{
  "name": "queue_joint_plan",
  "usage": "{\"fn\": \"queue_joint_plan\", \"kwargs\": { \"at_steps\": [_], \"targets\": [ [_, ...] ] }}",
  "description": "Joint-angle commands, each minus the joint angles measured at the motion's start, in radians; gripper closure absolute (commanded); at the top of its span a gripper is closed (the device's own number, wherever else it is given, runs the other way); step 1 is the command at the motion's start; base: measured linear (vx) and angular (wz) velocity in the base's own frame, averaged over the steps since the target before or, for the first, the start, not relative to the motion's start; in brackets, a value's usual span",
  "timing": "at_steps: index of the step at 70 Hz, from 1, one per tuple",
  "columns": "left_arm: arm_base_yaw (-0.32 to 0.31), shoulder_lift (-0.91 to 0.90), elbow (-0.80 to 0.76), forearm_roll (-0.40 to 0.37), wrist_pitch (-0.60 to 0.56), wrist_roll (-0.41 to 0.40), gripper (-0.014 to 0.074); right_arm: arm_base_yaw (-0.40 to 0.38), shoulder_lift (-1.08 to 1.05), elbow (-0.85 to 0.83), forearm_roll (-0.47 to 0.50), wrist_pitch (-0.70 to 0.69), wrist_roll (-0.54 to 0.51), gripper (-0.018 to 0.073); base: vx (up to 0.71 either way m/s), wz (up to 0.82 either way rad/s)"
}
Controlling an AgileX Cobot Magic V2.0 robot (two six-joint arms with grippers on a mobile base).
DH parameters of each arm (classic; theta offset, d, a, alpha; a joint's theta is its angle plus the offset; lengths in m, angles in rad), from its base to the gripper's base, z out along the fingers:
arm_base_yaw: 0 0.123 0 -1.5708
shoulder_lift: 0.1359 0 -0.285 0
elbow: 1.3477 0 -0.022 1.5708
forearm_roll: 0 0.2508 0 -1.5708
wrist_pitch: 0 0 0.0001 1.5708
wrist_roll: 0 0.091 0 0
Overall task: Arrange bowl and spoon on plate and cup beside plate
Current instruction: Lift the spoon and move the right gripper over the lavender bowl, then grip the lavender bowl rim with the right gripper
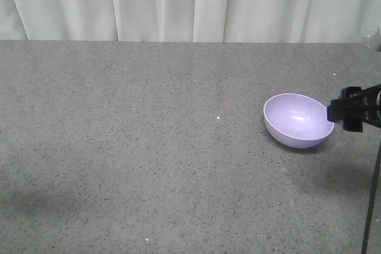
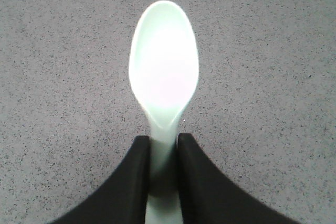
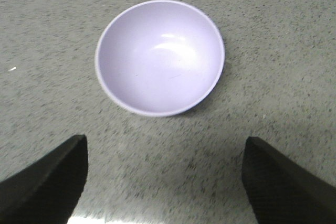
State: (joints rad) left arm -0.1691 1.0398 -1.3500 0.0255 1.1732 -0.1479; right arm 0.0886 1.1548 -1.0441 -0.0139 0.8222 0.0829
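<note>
The lavender bowl (image 1: 298,119) rests upright on the grey table at the right; it also fills the upper middle of the right wrist view, bowl (image 3: 160,57). My right gripper (image 1: 343,110) is just to its right, open wide, fingers (image 3: 55,177) short of the bowl with bare table between them. In the left wrist view my left gripper (image 2: 164,139) is shut on the handle of the pale mint spoon (image 2: 164,61), whose scoop points away over the table. The plate and the cup are out of view.
Grey speckled tabletop (image 1: 149,147) spans the front view, with a white curtain (image 1: 178,4) behind its far edge. A thin black cable (image 1: 372,200) hangs at the right edge.
</note>
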Motion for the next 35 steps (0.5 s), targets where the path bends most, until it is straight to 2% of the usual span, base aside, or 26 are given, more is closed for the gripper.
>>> {"fn": "queue_joint_plan", "kwargs": {
  "at_steps": [1, 10, 35],
  "targets": [
    [-0.006, -0.008, -0.026, -0.001, -0.051, -0.011, 0.0604, -0.006, 0.084, -0.084, -0.059, -0.053, 0.030, -0.0013, 0.00, 0.00],
    [-0.006, -0.008, -0.026, -0.001, -0.051, -0.011, 0.0604, -0.006, 0.201, -0.145, -0.106, -0.053, 0.046, -0.0013, 0.00, 0.00],
    [-0.006, -0.008, -0.026, -0.002, -0.052, -0.011, 0.0604, -0.007, 0.440, -0.265, -0.156, -0.054, 0.052, -0.0013, 0.00, 0.00]
  ]
}}
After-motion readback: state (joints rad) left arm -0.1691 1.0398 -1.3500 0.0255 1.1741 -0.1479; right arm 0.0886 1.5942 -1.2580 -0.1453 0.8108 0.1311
